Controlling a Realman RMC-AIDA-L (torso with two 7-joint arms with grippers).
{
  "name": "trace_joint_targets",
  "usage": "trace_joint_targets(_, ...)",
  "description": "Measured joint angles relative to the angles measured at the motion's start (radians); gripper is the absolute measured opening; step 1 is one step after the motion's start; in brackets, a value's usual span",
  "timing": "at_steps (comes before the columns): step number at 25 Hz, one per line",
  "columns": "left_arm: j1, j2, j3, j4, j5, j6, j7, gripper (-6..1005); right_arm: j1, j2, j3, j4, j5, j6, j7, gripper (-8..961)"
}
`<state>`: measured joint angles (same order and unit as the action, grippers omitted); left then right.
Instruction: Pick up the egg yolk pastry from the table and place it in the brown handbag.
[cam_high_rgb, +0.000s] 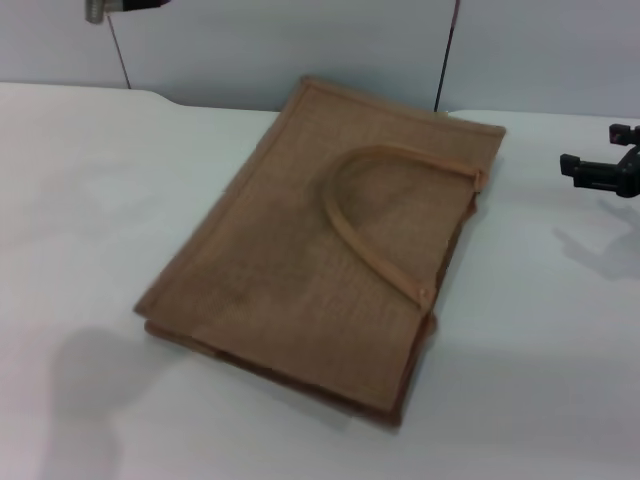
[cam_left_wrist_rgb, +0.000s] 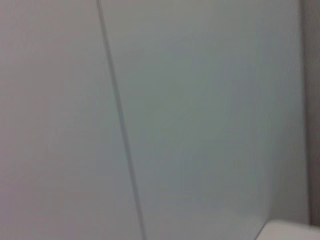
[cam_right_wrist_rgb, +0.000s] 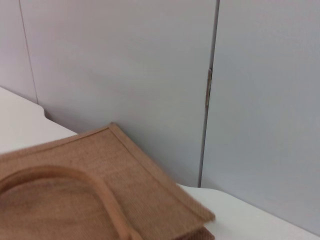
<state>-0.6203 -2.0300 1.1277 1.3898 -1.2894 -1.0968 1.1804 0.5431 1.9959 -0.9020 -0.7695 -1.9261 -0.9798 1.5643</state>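
Note:
The brown handbag (cam_high_rgb: 320, 250) lies flat on the white table (cam_high_rgb: 80, 200), with its arched strap handle (cam_high_rgb: 375, 215) on top. It also shows in the right wrist view (cam_right_wrist_rgb: 90, 195). The egg yolk pastry is not in view in any frame. My right gripper (cam_high_rgb: 597, 152) hovers at the far right edge of the head view, to the right of the bag's top corner and apart from it; its black fingers stand apart and hold nothing. Only a small part of my left gripper (cam_high_rgb: 112, 8) shows, high at the top left and far from the bag.
Grey wall panels (cam_high_rgb: 300, 50) with vertical seams stand behind the table. The table's back edge has a notch behind the bag. The left wrist view shows only wall (cam_left_wrist_rgb: 200, 110) and a table corner (cam_left_wrist_rgb: 295, 232).

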Motion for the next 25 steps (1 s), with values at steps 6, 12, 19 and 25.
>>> trace_joint_targets(6,0.096,-0.008,-0.008,-0.08,-0.219,0.084,0.248,644,-0.001,0.025,0.006,0.009,0.055,0.045,-0.059,897)
trace_joint_targets(12,0.176,-0.012,-0.004,-0.286,-0.54,0.145,0.666,873,-0.02,0.031,0.026,0.142,0.377,0.073,-0.364,897)
trace_joint_targets(19,0.196,-0.015,0.076,-0.62,-1.039,0.15,1.247,870,-0.019,0.03,0.047,0.342,0.761,0.071,-0.707,897)
trace_joint_targets(25,0.179,-0.017,0.187,-0.825,-1.411,0.139,1.487,850,-0.023,0.028,0.083,0.517,1.097,-0.01,-0.973,897)
